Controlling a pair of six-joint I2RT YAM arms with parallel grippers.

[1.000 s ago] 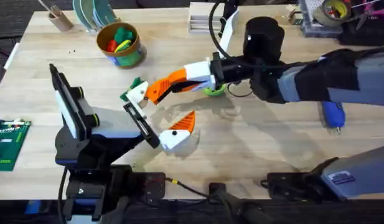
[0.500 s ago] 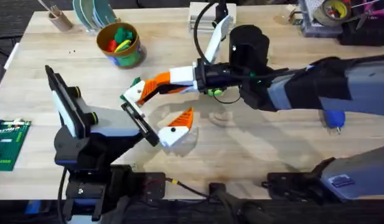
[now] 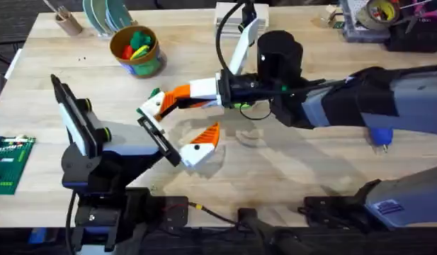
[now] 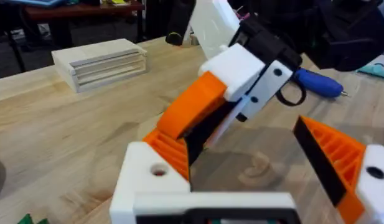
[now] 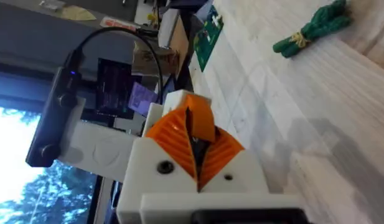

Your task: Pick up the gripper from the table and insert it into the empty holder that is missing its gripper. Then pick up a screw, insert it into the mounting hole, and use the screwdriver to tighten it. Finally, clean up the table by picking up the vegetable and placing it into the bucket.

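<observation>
right gripper (image 3: pixel 168 100) reaching across middle, orange pads pressed together on small orange finger (image 4: pixel 195 106), its tip meeting empty white holder (image 3: pixel 151 108) on left gripper (image 3: pixel 177 129). left gripper spread apart, one orange pad fitted (image 3: pixel 207 136), tilted up off table (image 3: pixel 289 163). green vegetable (image 5: pixel 311 27) on wood just behind holder. blue screwdriver (image 3: pixel 378 133) far right. bucket (image 3: pixel 137 50) at back left, toys inside.
</observation>
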